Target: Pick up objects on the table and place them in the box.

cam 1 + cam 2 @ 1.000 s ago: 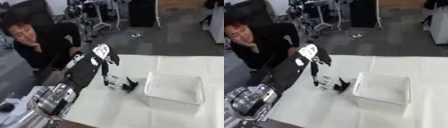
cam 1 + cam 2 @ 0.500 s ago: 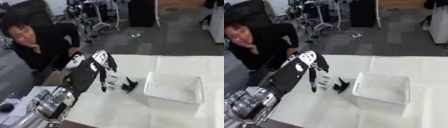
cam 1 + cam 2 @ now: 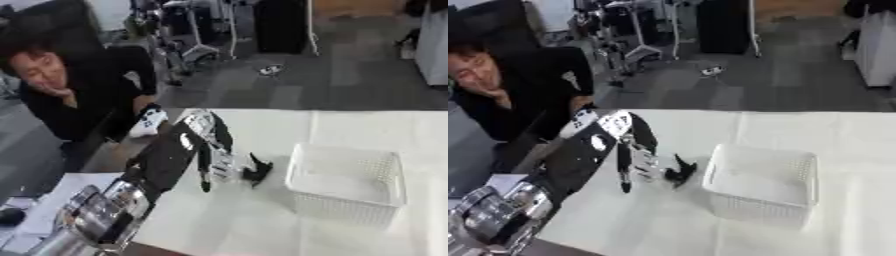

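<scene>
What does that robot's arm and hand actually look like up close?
Only the left arm shows. It is mostly black, with a shiny silver cylindrical joint near the shoulder and small white markings along the forearm. It ends in a left hand with slim black fingers and silver-white parts at the wrist. The right arm is out of sight.

Your white-covered desk point(image 3: 262, 225) fills the lower right of the head camera's view, its near-left corner running off beneath your left arm. On it stands a white perforated plastic basket point(image 3: 348, 182), open side up, toward the right. Just left of the basket lies a small black object point(image 3: 255, 171) with upturned points, and beside that a small pale, glinting item point(image 3: 221, 167) too blurred to identify. The cloth around them is plain, with a faint fold line running down its middle.
</scene>
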### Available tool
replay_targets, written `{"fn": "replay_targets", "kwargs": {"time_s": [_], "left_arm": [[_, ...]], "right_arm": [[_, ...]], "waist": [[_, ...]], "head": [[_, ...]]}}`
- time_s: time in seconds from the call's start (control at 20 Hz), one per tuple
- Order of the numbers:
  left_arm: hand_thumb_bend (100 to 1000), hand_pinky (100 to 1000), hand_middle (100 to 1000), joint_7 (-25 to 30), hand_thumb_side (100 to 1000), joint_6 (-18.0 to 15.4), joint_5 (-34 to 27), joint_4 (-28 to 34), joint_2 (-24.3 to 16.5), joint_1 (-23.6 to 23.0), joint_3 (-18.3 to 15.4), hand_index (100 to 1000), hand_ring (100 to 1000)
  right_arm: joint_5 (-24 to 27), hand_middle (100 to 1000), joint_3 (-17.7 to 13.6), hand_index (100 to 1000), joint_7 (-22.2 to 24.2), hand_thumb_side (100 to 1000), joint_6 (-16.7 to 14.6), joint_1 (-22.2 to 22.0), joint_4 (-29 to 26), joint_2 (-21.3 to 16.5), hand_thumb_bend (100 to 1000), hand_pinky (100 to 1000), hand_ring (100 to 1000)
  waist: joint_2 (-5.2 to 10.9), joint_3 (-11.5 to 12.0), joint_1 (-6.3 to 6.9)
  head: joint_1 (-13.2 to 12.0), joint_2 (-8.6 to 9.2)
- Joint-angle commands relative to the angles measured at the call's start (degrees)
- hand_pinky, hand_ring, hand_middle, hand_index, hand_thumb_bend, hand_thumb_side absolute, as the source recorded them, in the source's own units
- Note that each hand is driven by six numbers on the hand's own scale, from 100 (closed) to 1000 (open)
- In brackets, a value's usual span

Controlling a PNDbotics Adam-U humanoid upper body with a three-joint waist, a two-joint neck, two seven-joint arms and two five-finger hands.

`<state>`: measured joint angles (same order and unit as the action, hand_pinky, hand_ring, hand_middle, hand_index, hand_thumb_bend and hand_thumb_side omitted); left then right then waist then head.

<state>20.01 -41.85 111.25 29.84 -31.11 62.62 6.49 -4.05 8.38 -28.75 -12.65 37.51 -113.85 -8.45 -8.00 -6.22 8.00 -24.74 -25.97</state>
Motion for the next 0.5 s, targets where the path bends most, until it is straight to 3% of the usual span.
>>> {"fn": "replay_targets", "kwargs": {"time_s": [0.05, 0.25, 0.5], "left_arm": [[835, 1000, 954, -0.68, 858, 0.14, 1.35, 0.58, -0.96, 0.6, 0.16, 990, 939], [845, 1000, 899, -1.64, 824, 1.74, 3.78, 0.39, -0.78, 0.14, 0.03, 987, 846], [836, 972, 883, -2.82, 799, 3.34, 6.64, -0.28, -0.48, -0.61, -0.3, 986, 825]], "right_arm": [[0.15, 583, 0.15, 854, 0.02, 1000, -0.16, 1.29, -0.74, 0.5, 294, 457, 535], [0.18, 583, 0.22, 854, 0.05, 1000, -0.23, 1.47, -0.74, 0.76, 293, 458, 535], [0.2, 583, 0.24, 854, 0.04, 1000, -0.25, 1.56, -0.74, 0.91, 293, 457, 535]], "waist": [[0.66, -0.11, -0.17], [0.55, -0.48, -0.09], [0.44, -0.7, -0.1]], "head": [[-0.54, 0.04], [-0.93, 0.11], [-1.32, 0.12]]}}
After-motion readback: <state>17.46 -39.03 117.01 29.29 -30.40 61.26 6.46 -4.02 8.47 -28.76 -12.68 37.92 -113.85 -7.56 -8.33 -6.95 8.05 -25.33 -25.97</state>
